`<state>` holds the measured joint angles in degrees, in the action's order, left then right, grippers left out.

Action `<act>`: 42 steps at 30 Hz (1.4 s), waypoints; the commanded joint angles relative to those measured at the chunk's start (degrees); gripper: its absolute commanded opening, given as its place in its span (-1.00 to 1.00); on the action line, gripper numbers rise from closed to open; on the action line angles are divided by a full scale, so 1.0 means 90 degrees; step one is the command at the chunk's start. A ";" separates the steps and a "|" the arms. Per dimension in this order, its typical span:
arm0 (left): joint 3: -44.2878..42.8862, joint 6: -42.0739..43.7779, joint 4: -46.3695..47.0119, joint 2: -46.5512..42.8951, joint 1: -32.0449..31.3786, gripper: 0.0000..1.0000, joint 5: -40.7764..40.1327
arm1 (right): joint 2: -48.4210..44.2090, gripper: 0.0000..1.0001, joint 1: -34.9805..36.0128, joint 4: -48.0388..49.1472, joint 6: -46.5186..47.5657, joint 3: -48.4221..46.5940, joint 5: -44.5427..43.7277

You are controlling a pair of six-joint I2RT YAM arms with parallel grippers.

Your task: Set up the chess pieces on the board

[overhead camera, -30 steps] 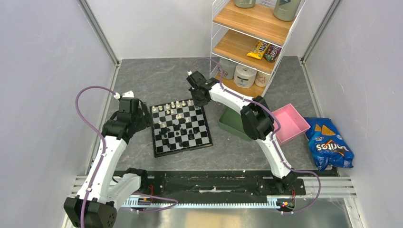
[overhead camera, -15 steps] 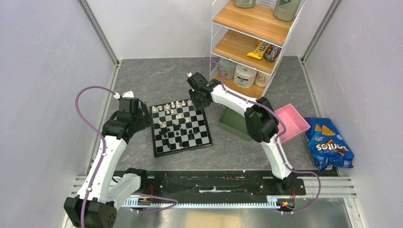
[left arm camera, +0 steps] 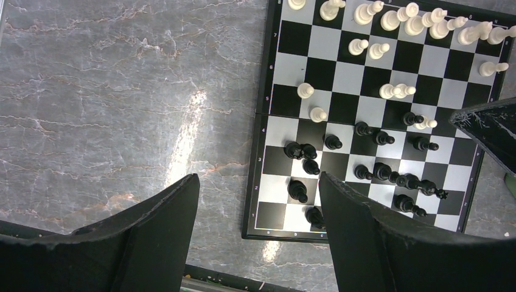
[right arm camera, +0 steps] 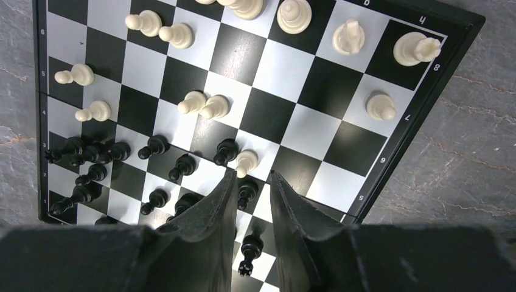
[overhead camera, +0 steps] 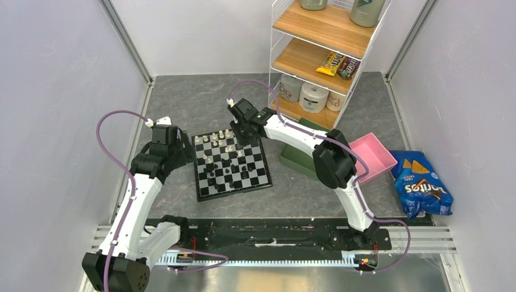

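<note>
Grey table [overhead camera: 195, 103] carrying the board [overhead camera: 234, 190], which lies flat between the two arms. The left gripper [overhead camera: 182, 148], jaws spread wide and empty, hangs over the table just beside the board's left edge. The right gripper [right arm camera: 249, 176], jaws narrowly parted with nothing clamped, hovers above the board. On the squares, the white pieces [left arm camera: 389, 18] crowd the far rows, while the black pieces [left arm camera: 380, 172] stand scattered across the near rows, several of them touching.
</note>
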<state>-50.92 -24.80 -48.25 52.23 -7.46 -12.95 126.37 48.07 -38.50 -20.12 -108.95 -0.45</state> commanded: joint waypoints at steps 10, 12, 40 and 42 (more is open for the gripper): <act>0.0012 -0.0075 0.0039 0.0012 0.0049 0.59 0.0061 | 0.0448 -0.33 0.0058 -0.0161 0.0109 -0.0643 0.0298; 0.0012 -0.0078 0.0043 0.0025 0.0055 0.59 0.0053 | 0.0492 -0.34 0.0071 -0.0192 0.0107 -0.0677 0.0304; 0.0013 -0.0076 0.0056 0.0040 0.0077 0.59 0.0091 | 0.0600 -0.38 0.0186 -0.0339 0.0120 -0.0693 0.0345; 0.0013 -0.0074 0.0058 0.0042 0.0077 0.59 0.0100 | 0.0598 -0.40 0.0186 -0.0333 0.0120 -0.0680 0.0332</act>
<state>-50.92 -24.82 -48.25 52.62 -7.11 -12.91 131.33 49.41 -41.50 -19.86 -113.08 2.35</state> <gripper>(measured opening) 0.794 0.307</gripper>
